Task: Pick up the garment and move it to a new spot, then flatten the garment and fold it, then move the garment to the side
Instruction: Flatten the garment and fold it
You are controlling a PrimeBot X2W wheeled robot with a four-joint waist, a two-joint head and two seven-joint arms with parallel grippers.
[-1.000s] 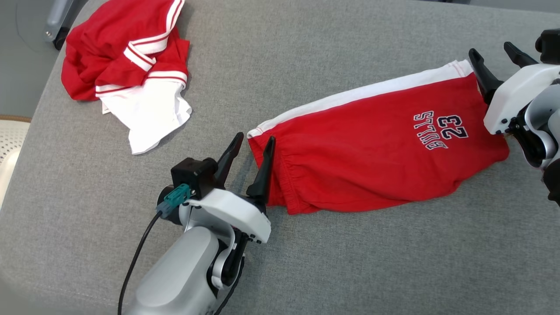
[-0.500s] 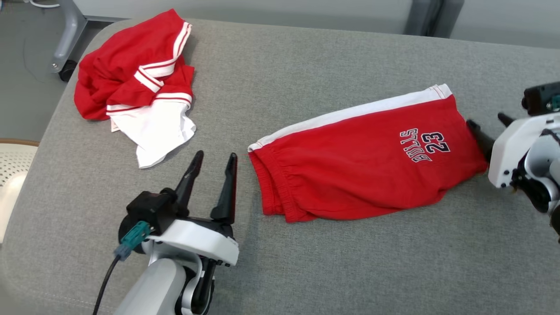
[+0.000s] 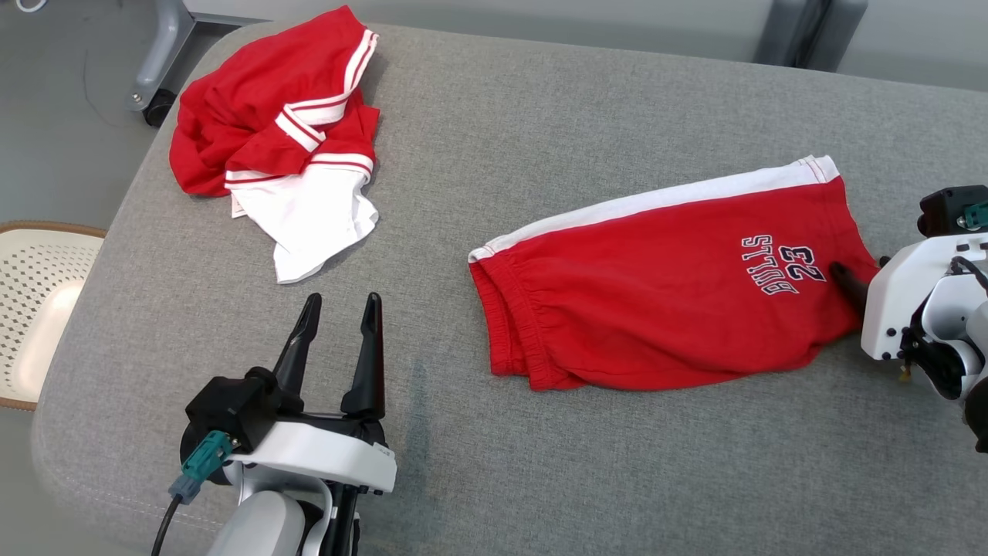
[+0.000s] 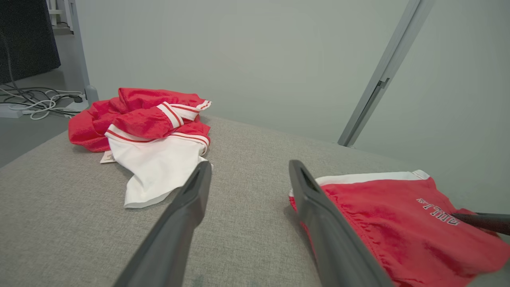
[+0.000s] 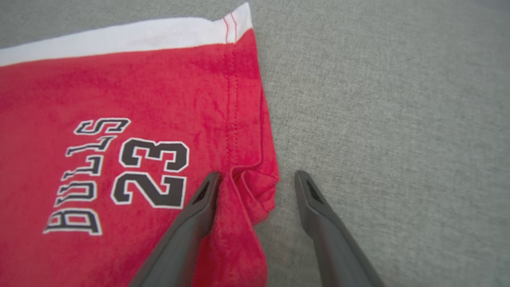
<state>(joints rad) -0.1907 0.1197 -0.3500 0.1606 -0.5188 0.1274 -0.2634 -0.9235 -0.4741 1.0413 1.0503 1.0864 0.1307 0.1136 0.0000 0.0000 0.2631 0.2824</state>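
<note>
1. As I look down through the head camera, the grey padded surface (image 3: 540,116) takes up most of my view.
2. The red shorts (image 3: 656,309) lie flat on it toward 3 o'clock. Their white side stripe runs along the 12 o'clock edge, the waistband faces the centre and the leg hem faces 3 o'clock.
3. A crumpled red-and-white garment (image 3: 285,154) sits at 10 o'clock, well apart from the shorts.
4. A pale perforated basket (image 3: 31,309) stands off the surface at 9 o'clock.
5. My left gripper (image 3: 343,300) is at 7 o'clock with its jaws spread wide and nothing in them. It is near the waistband end but clear of it.
6. My right gripper (image 5: 258,177) is at 3 o'clock, jaws wide and straddling the hem corner. One finger (image 5: 199,207) lies on the red cloth and the other is over bare grey, so nothing is clamped.
7. The "BULLS 23" print (image 3: 783,265) sits just beside that finger.
</note>
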